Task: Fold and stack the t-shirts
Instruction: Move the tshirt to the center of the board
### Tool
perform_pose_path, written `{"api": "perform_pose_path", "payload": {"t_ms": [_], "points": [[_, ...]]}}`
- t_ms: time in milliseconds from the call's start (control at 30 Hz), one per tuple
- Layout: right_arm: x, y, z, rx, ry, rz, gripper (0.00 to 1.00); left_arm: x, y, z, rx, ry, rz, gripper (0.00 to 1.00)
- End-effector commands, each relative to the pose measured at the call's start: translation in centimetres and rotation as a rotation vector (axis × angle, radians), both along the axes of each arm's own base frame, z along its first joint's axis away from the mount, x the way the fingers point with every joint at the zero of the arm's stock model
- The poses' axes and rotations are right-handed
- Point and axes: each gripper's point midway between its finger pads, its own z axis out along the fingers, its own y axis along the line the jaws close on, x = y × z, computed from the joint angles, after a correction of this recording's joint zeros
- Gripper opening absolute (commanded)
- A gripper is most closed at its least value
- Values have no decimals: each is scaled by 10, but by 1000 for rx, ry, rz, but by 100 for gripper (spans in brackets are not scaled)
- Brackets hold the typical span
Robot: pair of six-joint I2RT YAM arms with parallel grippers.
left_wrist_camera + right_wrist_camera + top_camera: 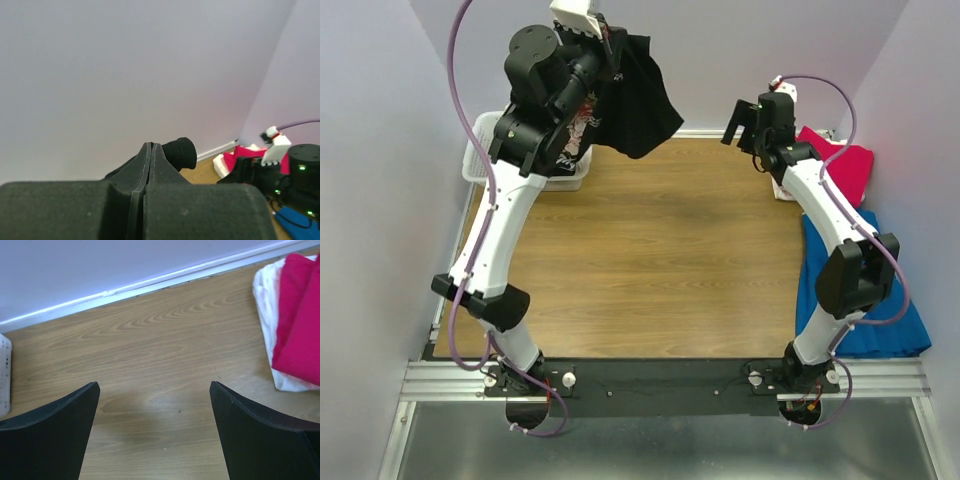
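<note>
My left gripper point(610, 45) is raised high at the back left and is shut on the black t-shirt point(638, 100), which hangs in the air over the table's far edge. Its rose print point(582, 118) shows behind the arm. In the left wrist view the fingers point(151, 150) are pressed together with a roll of black cloth point(181, 152) beside them. My right gripper point(740, 122) is open and empty above the far right of the table; the right wrist view point(155, 390) shows bare wood between its fingers. A folded crimson shirt point(842, 160) lies on a folded cream-white one point(782, 187) at the back right; both show in the right wrist view point(300, 335).
A white lattice basket point(480, 160) stands at the back left, under the left arm. A blue cloth point(865, 300) lies along the table's right edge. Lilac walls close the left, back and right. The wooden table top point(650, 270) spans the middle.
</note>
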Motion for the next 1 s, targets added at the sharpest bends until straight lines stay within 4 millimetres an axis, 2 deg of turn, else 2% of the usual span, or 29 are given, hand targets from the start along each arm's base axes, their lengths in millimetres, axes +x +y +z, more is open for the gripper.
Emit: {"api": "perform_pose_path", "payload": {"t_ms": [0, 33, 133, 200, 267, 300, 333, 433, 600, 667, 800, 967], "points": [[-19, -44, 12, 18, -13, -185, 100, -95, 13, 115, -120, -323, -83, 0], [-22, -49, 18, 37, -26, -210, 100, -110, 13, 126, -140, -351, -102, 0], [-26, -57, 18, 50, -25, -233, 100, -144, 23, 156, -188, -438, -138, 0], [-28, -55, 20, 61, -28, -229, 100, -161, 18, 163, -192, -480, -191, 0], [-29, -52, 18, 80, -21, -217, 100, -180, 25, 174, -202, -534, -204, 0], [-29, -51, 16, 88, -19, -212, 100, -180, 24, 170, -197, -533, -205, 0], [-30, -48, 15, 96, -12, -202, 100, -191, 31, 176, -205, -559, -203, 0], [-32, -45, 8, 111, 4, -190, 100, -206, 45, 185, -222, -617, -175, 0], [-32, -37, 3, 139, 20, -164, 100, -229, 78, 219, -287, -754, -76, 0], [-32, -34, 2, 151, 25, -152, 100, -246, 88, 232, -322, -815, -74, 0], [-33, -34, 0, 158, 29, -158, 100, -275, 82, 241, -325, -899, -188, 0], [-35, -31, -9, 167, 51, -147, 100, -306, 86, 250, -353, -978, -267, 0]]}}
